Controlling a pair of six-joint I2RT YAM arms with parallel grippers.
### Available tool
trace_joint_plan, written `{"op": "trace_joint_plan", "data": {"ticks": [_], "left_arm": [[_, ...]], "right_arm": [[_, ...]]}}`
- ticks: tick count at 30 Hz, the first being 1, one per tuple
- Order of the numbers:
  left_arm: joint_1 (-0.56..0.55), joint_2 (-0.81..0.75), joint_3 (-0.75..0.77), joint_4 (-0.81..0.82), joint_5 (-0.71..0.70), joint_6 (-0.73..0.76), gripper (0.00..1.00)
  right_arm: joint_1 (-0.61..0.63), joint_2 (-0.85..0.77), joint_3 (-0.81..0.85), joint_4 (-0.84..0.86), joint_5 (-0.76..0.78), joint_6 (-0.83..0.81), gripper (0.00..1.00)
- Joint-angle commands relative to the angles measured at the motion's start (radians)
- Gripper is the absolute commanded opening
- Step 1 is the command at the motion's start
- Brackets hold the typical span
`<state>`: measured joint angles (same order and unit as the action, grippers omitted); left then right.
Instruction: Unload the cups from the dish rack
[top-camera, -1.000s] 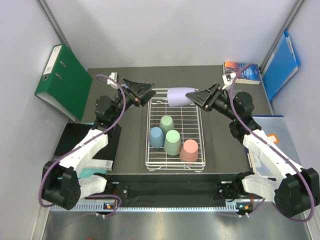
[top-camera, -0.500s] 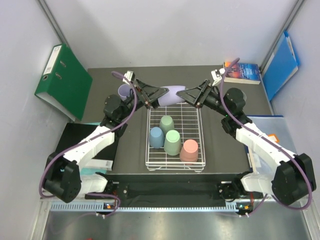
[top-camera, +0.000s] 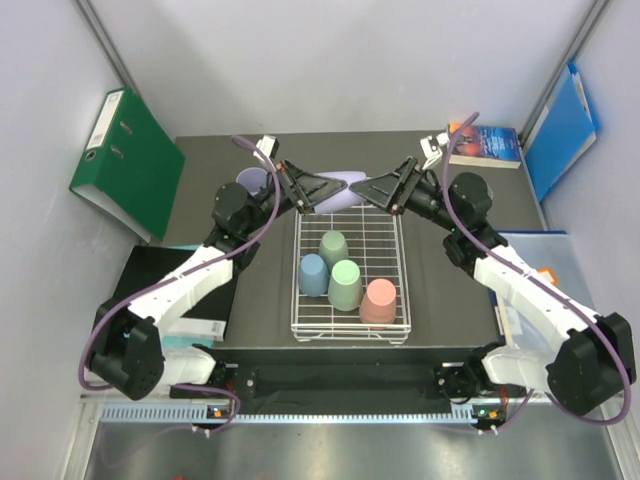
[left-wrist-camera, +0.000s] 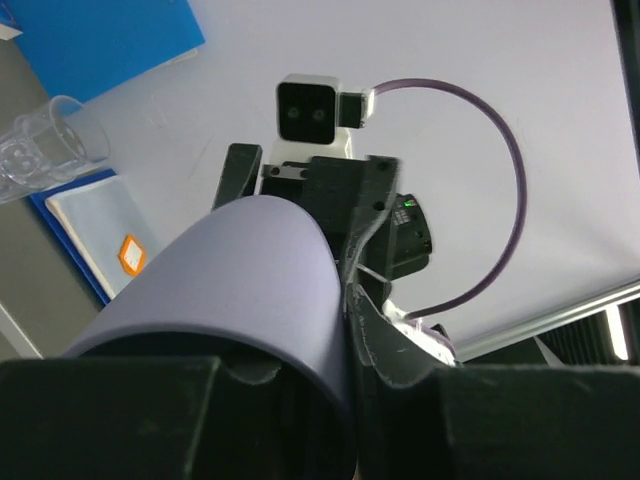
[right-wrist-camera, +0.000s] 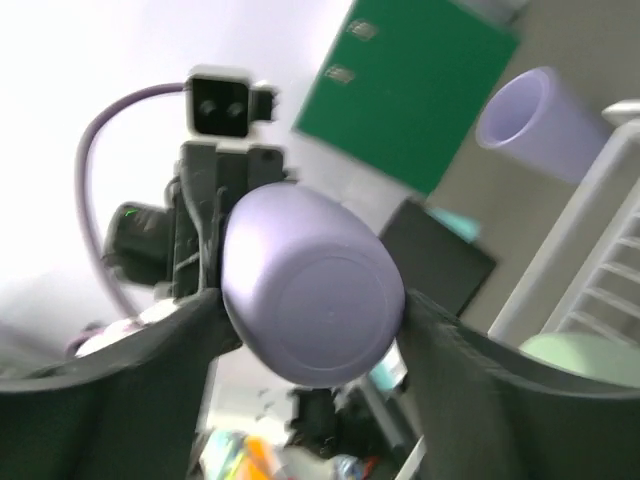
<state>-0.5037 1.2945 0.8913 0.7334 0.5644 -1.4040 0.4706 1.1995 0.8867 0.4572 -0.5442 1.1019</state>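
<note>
A lilac cup (top-camera: 345, 186) hangs on its side above the far end of the white dish rack (top-camera: 297, 300), between my two grippers. My left gripper (top-camera: 324, 191) is shut on the cup's rim, one finger inside the mouth and one outside, as the left wrist view shows on the lilac cup (left-wrist-camera: 240, 290). My right gripper (top-camera: 369, 190) is open, its fingers close on either side of the cup's base (right-wrist-camera: 312, 290). In the rack stand upside down two mint green cups (top-camera: 333, 246) (top-camera: 346, 284), a light blue cup (top-camera: 313, 273) and a salmon pink cup (top-camera: 378, 300).
Another lilac cup (top-camera: 250, 182) stands on the table left of the rack. A clear glass (left-wrist-camera: 45, 145) shows in the left wrist view. A green binder (top-camera: 125, 160) leans at the left wall, a blue folder (top-camera: 560, 130) and a book (top-camera: 486, 143) sit far right.
My left gripper came in from the left and shut on the lilac cup's rim. The right gripper carried the cup slightly left, then widened its jaws around the base.
</note>
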Motion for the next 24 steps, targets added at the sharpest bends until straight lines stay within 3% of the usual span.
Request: {"op": "trace_joint_plan", "data": {"ticks": [1,3,4,6,7,9,10,11,12,14,16,19,24], "left_arm": [[0.043,-0.008,0.139,-0.191,-0.012,0.146,0.00],[0.080,-0.004,0.226,-0.380,-0.056,0.253,0.00],[0.086,0.012,0.351,-0.643,-0.093,0.399,0.00],[0.093,0.086,0.502,-0.904,-0.275,0.540,0.00],[0.091,0.121,0.656,-1.092,-0.349,0.659,0.00],[0.091,0.249,0.815,-1.288,-0.583,0.743,0.00],[0.093,0.300,0.966,-1.360,-0.651,0.813,0.00],[0.093,0.351,1.042,-1.511,-0.708,0.845,0.00],[0.093,0.461,1.119,-1.576,-0.821,0.876,0.00],[0.093,0.567,1.329,-1.752,-0.917,0.953,0.00],[0.093,0.690,1.441,-1.821,-1.038,1.014,0.00],[0.099,0.727,1.401,-1.803,-1.135,1.060,0.00],[0.119,0.785,1.393,-1.810,-1.147,1.080,0.00]], "right_arm": [[0.007,-0.064,0.159,-0.409,0.206,-0.244,0.86],[0.010,-0.075,0.245,-0.559,0.374,-0.313,0.94],[0.010,-0.084,0.267,-0.631,0.424,-0.364,0.95],[0.010,-0.089,0.313,-0.776,0.537,-0.393,0.95],[0.010,-0.084,0.326,-0.813,0.576,-0.419,0.95],[0.008,-0.075,0.353,-0.900,0.634,-0.431,0.94],[0.011,-0.063,0.362,-0.922,0.651,-0.447,0.93],[0.010,-0.058,0.370,-0.951,0.664,-0.453,0.93],[0.011,-0.051,0.383,-0.986,0.674,-0.459,0.93],[0.010,-0.035,0.399,-1.025,0.691,-0.484,0.93],[0.011,-0.031,0.414,-1.069,0.713,-0.505,0.92],[0.011,-0.028,0.420,-1.098,0.731,-0.531,0.92],[0.010,-0.018,0.420,-1.117,0.737,-0.556,0.92]]}}
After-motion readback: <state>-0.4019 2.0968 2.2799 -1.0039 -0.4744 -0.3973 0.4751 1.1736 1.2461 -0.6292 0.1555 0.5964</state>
